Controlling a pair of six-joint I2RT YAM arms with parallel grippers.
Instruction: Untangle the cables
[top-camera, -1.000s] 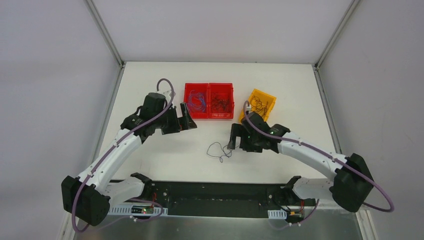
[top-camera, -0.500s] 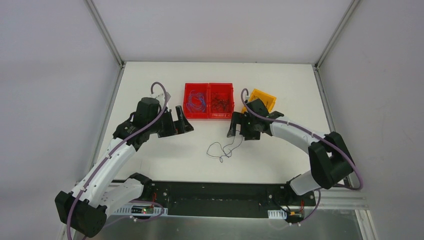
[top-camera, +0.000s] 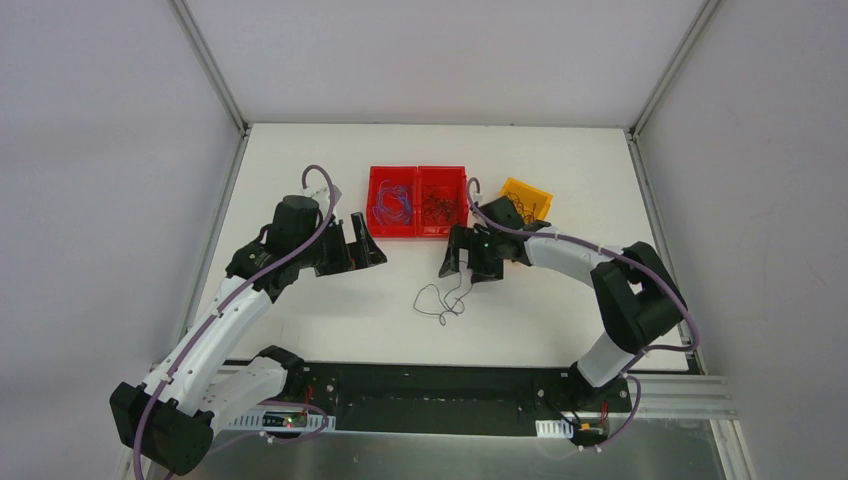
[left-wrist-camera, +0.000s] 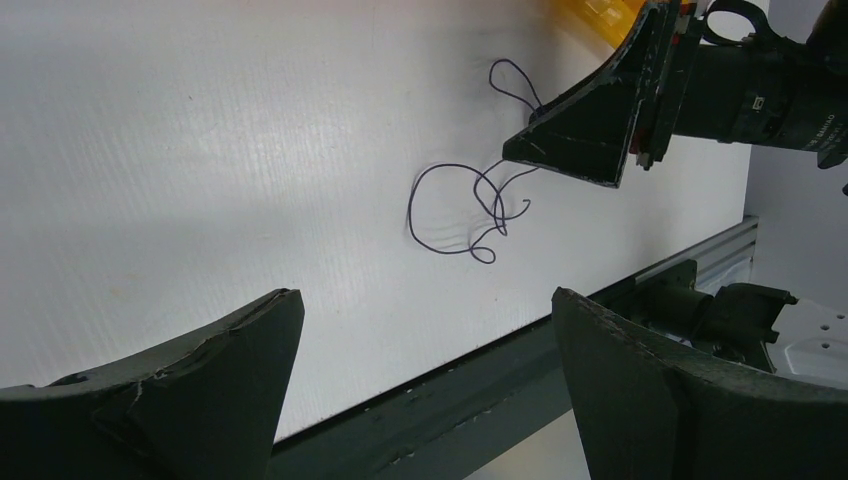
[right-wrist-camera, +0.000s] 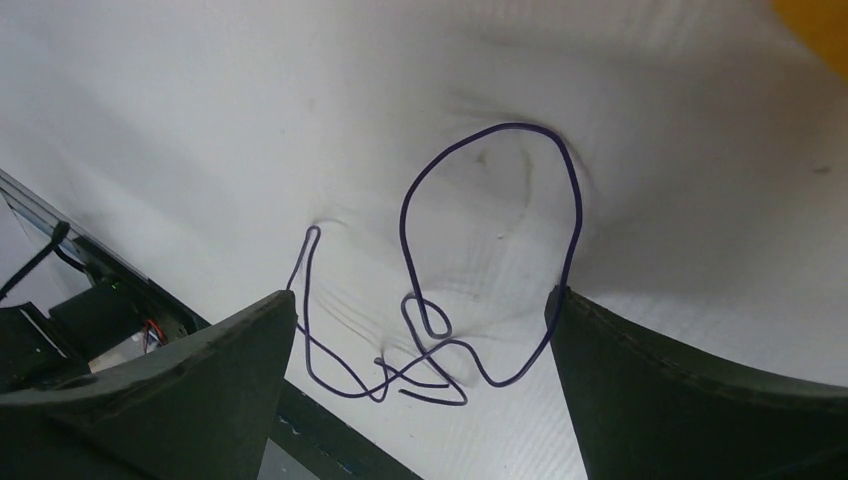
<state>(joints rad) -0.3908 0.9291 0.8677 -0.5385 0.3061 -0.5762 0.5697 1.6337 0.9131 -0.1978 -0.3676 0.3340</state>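
Two risks come from the table (top-camera: 300, 330) itself. It is smooth and white, so a thin wire lying flat on it gives the fingers almost nothing to get under. A jaw that comes down too hard can also scrape the surface and push the whole tangle away instead of lifting it.

Just beyond the right gripper (top-camera: 462, 262) sits the red bin (top-camera: 372, 200), with blue wires in one compartment and dark ones in the other. The yellow bin (top-camera: 527, 195) is beyond it on its right side. If the wrist swings back without care, it can knock a bin and spill the wires inside.

Both grippers are wide open and hold nothing. The right one hovers over the cables (right-wrist-camera: 420, 310), which lie loose on the table between its two fingers in its wrist view. The left gripper (top-camera: 362, 245) waits well apart, with its open jaws facing the tangle.

The cables form one big loop and a small group of crossings at the near end. I judge the main danger is there, because closing on the crossings would pinch several strands together and pull the knot tighter. Taking only one strand of the big loop seems safer, yet such a thin wire may slip out from the pads
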